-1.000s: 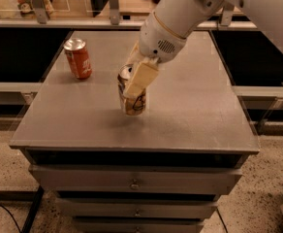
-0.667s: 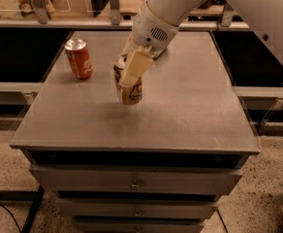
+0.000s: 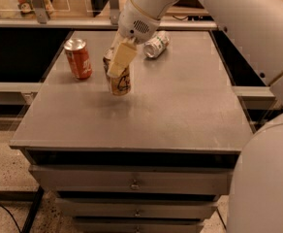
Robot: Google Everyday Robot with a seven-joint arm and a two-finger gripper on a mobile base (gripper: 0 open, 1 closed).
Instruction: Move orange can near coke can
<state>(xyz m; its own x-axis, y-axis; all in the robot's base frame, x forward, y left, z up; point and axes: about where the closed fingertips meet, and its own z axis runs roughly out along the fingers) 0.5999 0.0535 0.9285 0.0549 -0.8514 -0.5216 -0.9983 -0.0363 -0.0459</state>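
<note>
The orange can (image 3: 119, 83), golden-tan with cream and dark markings, is held upright a little above the grey tabletop (image 3: 180, 106), left of its middle. My gripper (image 3: 118, 62) is shut on the orange can, one cream finger (image 3: 121, 58) across its front, the white arm reaching down from the upper right. The coke can (image 3: 78, 58), red-orange with a silver top, stands upright at the back left of the table, a short gap to the left of the held can.
A silver-green can (image 3: 156, 44) lies on its side at the back of the table, right of the gripper. The table is a cabinet with drawers (image 3: 132, 181) below its front edge. A shelf rail (image 3: 44, 22) runs behind.
My gripper has carried the orange can further left, toward the coke can. The silver-green can behind the arm has come into view. The coke can has not moved.
</note>
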